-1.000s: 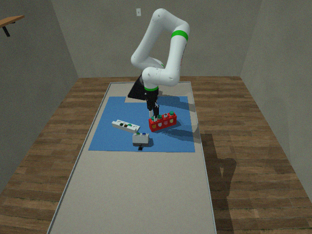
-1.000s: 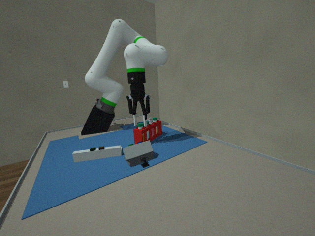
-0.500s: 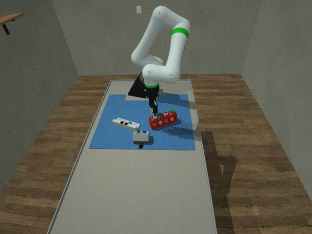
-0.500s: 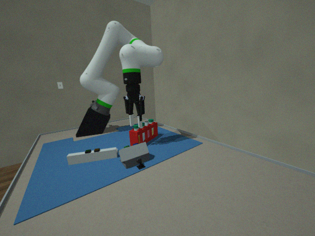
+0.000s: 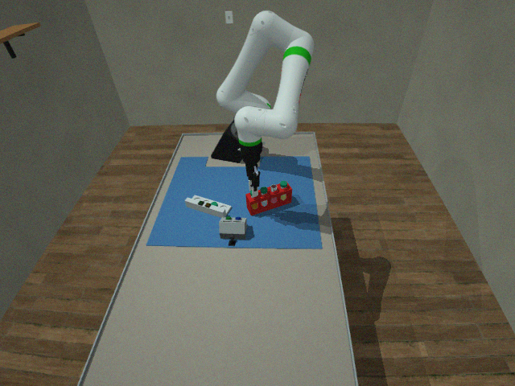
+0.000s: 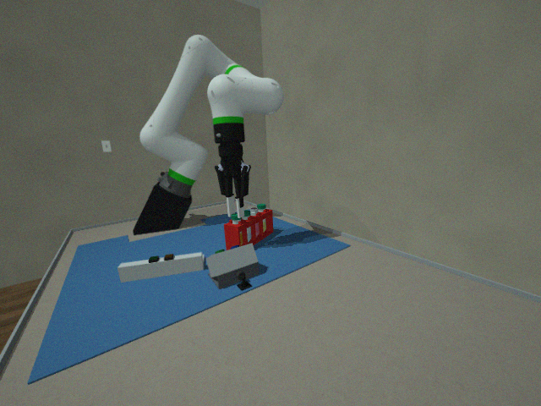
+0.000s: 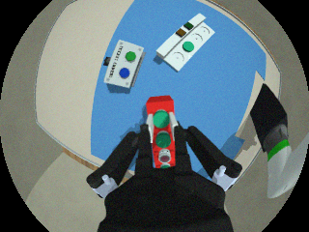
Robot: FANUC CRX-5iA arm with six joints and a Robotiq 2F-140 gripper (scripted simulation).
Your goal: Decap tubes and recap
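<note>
Gripper (image 6: 234,213) closed on cap (image 6: 235,216), red station (image 6: 248,233)

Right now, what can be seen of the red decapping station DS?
The decapping station DS is a red, plastic-looking block that sits skewed on the blue mat, with pale label patches on its front. It holds four upright tubes in a row. Three carry green caps and one tube is bare. The gripper is shut on the end cap, farthest from the arm's left.
</note>
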